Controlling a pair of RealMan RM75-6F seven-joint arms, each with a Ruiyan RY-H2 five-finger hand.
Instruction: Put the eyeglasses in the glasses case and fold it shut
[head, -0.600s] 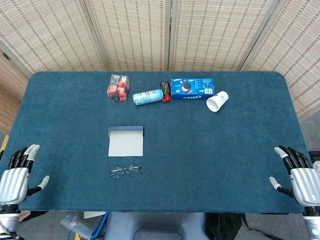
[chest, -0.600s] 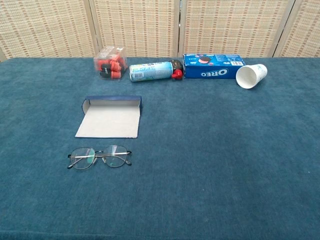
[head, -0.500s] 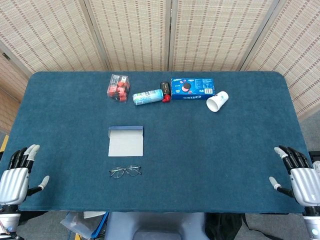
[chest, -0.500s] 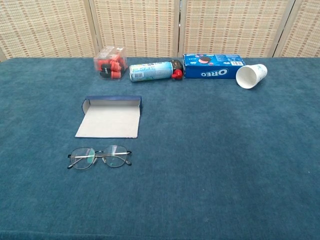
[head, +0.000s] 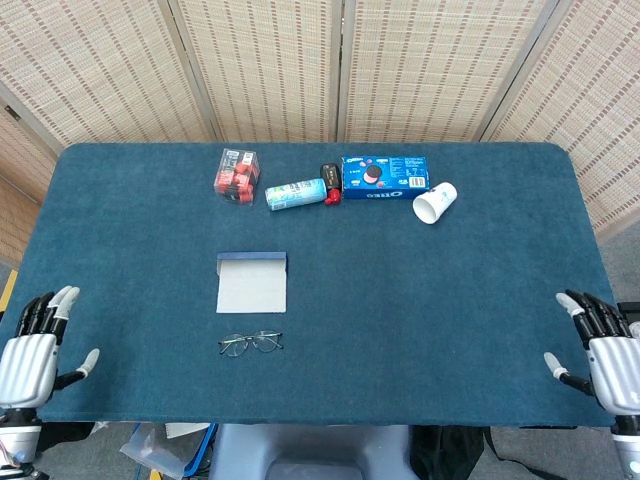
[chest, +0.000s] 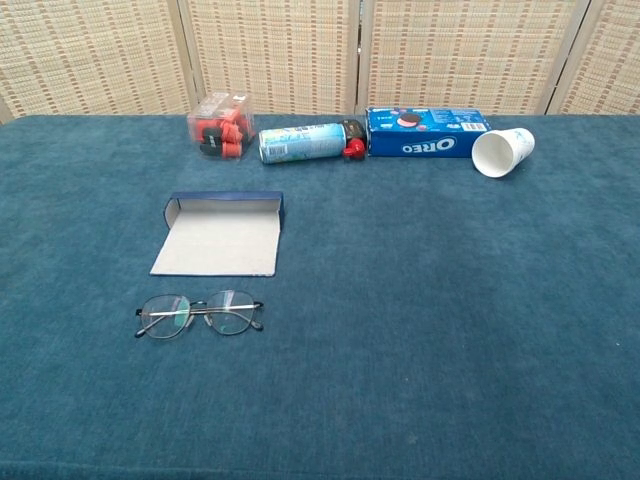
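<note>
Centrally, thin wire-rimmed eyeglasses (head: 251, 343) with round lenses lie on fuzzy teal table cloth (head: 420, 300); flat rectangular glasses case (head: 252, 283), grey lining, navy rim, unfolded just above them; left hand (head: 35, 350) at lower left edge, right hand (head: 598, 350) at lower right, both empty with fingers spread, well apart from eyeglasses; upper middle: red-packed clear box (head: 235, 175), lying can (head: 295, 194), Oreo box (head: 385, 176), tipped paper cup (head: 435, 203).

Bright, even overhead light fills both sharp views, with only faint, soft shadows and no glare.
</note>
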